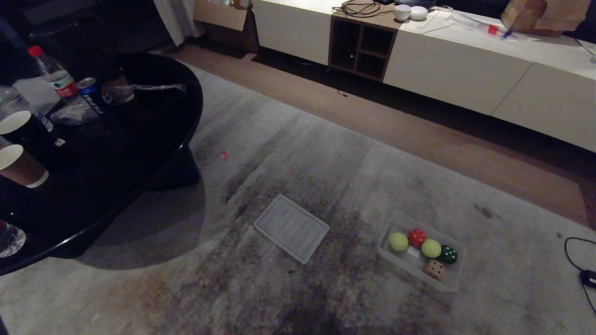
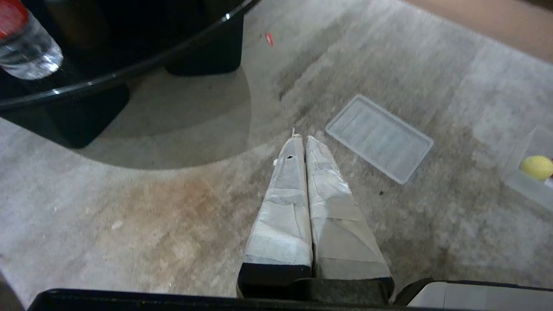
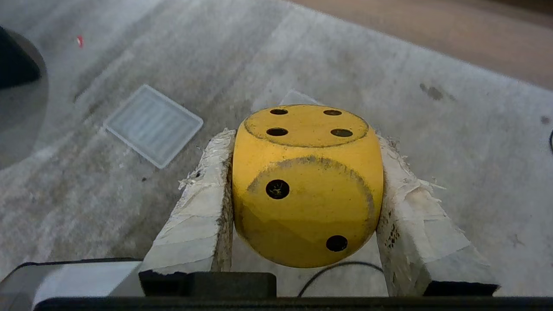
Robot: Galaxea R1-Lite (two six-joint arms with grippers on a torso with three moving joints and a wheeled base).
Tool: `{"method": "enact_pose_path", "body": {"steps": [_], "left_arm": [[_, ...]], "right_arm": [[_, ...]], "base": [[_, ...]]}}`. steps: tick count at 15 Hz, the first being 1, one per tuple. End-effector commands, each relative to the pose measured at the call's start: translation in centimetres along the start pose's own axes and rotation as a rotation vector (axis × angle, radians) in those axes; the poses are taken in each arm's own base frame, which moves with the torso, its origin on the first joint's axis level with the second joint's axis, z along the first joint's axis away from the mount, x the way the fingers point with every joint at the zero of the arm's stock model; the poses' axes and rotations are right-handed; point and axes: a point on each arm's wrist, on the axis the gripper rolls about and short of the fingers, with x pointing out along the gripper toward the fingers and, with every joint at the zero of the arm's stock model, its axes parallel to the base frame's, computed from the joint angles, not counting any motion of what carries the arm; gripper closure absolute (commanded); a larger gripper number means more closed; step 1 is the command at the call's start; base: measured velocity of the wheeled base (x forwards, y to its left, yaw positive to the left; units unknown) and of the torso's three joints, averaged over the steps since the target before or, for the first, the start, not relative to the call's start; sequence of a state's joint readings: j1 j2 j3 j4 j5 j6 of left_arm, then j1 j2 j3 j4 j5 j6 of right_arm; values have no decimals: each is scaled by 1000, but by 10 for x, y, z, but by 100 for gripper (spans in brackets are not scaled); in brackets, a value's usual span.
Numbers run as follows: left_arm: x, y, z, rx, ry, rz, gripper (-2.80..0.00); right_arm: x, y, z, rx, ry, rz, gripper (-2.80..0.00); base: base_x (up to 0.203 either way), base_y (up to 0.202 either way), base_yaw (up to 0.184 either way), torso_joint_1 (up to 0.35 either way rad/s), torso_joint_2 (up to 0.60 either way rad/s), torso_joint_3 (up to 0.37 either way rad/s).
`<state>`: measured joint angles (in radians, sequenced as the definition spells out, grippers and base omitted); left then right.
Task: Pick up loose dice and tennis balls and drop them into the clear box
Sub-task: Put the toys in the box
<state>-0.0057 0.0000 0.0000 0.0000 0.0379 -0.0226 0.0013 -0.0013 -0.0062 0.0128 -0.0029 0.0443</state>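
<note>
My right gripper is shut on a yellow die with black dots, held above the grey carpet between taped fingers. The clear box stands on the carpet at the lower right of the head view. Inside it lie two tennis balls, a red die, a dark green die and a peach die. My left gripper is shut and empty over the carpet, with the box's edge and one tennis ball off to its side. Neither gripper shows in the head view.
A flat ribbed lid lies on the carpet left of the box. A black round table with bottles, a can and cups fills the left. A black cable lies at the right edge. A long white cabinet runs along the back.
</note>
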Motion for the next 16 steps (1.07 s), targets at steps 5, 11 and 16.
{"method": "enact_pose_path", "body": {"steps": [5,11,16], "left_arm": [[0,0,0,-2,3,1,0],[0,0,0,-3,3,2,0],[0,0,0,-2,3,2,0]], "right_arm": [[0,0,0,0,1,0,0],[0,0,0,0,2,0,0],[0,0,0,0,1,0,0]], "base": [[0,0,0,2,4,-197],[0,0,0,3,3,-198],[0,0,0,2,3,-198]]}}
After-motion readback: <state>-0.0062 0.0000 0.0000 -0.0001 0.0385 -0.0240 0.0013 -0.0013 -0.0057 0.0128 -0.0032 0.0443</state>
